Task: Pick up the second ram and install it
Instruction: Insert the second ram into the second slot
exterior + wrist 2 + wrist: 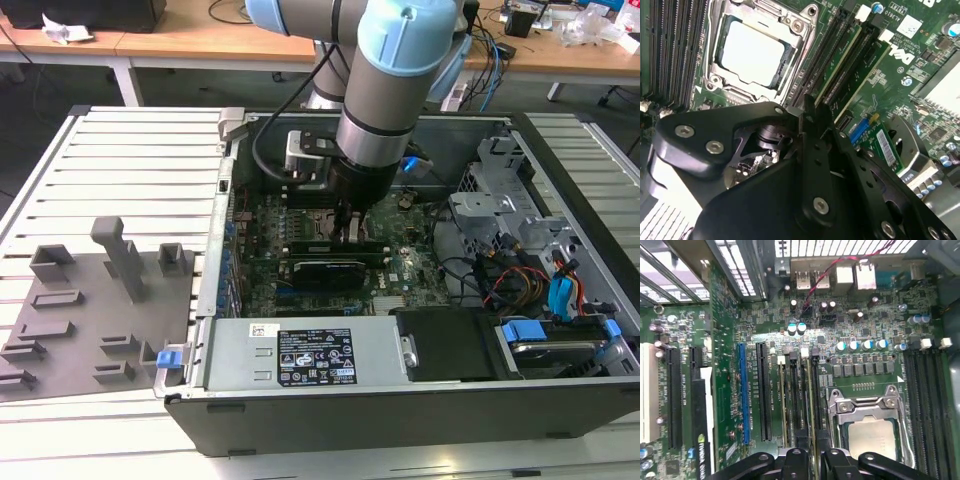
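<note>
Up close in the second wrist view, the black metal gripper (815, 107) has its two flat fingers slightly open on either side of the top edge of the second ram (840, 62), a long, thin green board stick. The stick stands upright in a long black plastic slot (822, 52), so it looks pushed down into place. Just past it lies the shiny square silver chip (752, 52). Around everything stands the dark metal computer case (400, 400).
</note>
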`<state>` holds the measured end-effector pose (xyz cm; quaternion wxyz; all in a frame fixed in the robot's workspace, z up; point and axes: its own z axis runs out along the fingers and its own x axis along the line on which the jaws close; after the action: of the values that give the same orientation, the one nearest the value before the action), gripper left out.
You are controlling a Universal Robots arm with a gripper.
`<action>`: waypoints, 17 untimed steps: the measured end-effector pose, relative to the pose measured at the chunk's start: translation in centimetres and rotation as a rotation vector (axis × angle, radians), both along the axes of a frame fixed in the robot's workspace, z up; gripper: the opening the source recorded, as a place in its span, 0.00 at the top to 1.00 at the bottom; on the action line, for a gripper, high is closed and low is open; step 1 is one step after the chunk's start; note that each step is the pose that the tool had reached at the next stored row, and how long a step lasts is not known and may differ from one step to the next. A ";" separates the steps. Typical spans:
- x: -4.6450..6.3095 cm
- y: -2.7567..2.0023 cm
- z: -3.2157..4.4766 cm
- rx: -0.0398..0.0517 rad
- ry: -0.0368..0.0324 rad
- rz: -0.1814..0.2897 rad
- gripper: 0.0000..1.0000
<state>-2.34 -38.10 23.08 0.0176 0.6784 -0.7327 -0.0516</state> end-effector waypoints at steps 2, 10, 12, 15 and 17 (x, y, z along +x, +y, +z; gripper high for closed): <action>0.0 0.04 1.61 -0.0003 0.0000 0.000 0.79; 0.0 0.43 3.74 -0.0034 -0.0001 0.000 0.89; 0.0 0.43 3.74 -0.0033 -0.0001 0.000 0.89; 0.0 0.43 3.73 -0.0034 -0.0357 0.000 0.89; 0.0 0.43 3.71 -0.0033 -0.0554 0.000 0.89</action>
<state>-2.34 -37.67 26.79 -0.0016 0.6795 -0.7330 -0.0316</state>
